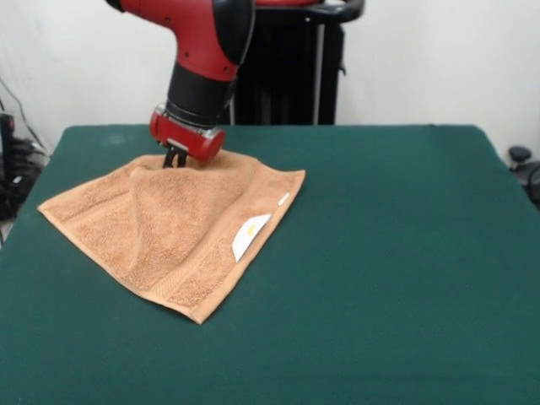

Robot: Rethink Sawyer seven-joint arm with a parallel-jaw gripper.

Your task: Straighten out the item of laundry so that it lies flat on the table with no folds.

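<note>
The orange-tan terry towel lies on the left half of the dark green table. A white label shows at its right edge, and a border band runs along its near edge. The towel is not flat: a ridge rises from its middle up to its far edge. My gripper comes down from the red arm and is shut on the towel's far edge, holding that part slightly raised. The fingertips are partly sunk in the cloth.
The black pedestal stands behind the table's far edge. Cables and dark equipment sit off the table's left side. A small black object sits off its right side.
</note>
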